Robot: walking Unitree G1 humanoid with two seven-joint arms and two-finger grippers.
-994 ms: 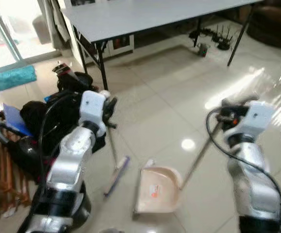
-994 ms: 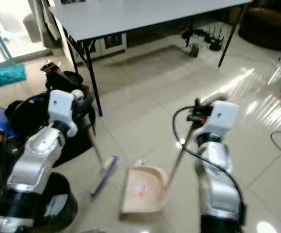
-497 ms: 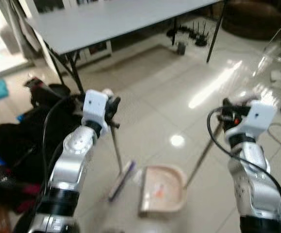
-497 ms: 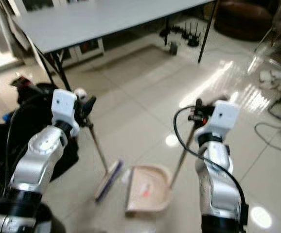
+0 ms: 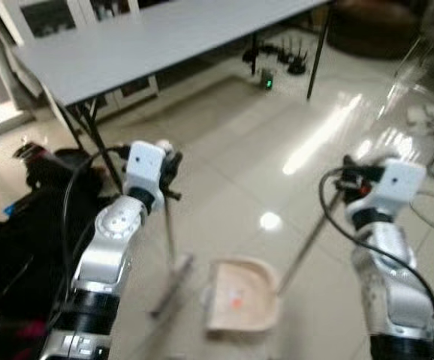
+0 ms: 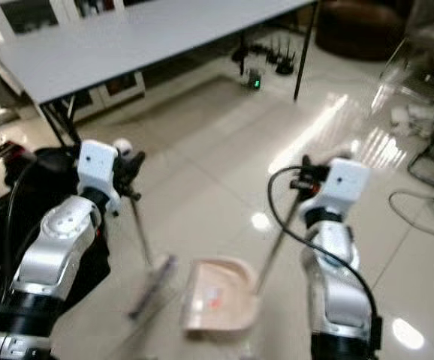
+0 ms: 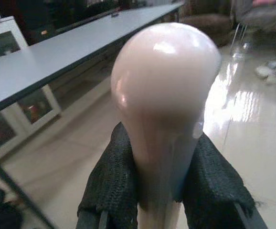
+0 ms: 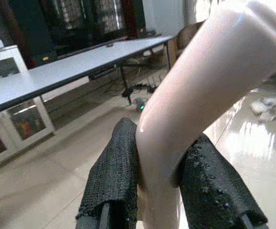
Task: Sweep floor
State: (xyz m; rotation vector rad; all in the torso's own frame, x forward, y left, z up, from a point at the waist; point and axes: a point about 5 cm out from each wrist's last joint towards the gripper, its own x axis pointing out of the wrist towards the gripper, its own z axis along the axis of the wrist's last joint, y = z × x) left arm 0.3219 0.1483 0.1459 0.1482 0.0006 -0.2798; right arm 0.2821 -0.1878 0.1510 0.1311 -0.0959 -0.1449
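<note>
At the far left a heap of black bags lay on the floor beside the robot's left arm. The left end effector was clamped on the pale, rounded top of the broom, its black fingers pressed against either side of the handle just under the knob. From there the thin shaft ran down to the broom head, which rested on the glossy tiled floor, blurred, just left of the dustpan.

The peach-coloured dustpan sat flat on the tiles between the two arms, its open mouth facing the broom head and a small orange speck inside it. Its long handle rose at a slant up to the right.

The right end effector gripped the top of that handle, with the black padded fingers closed tight on the pale tube.

Behind all this stood a long grey worktop on black legs. A cluster of dark devices with upright aerials sat on the floor under its right end, one showing a green light. A dark brown seat stood at the far right.
</note>
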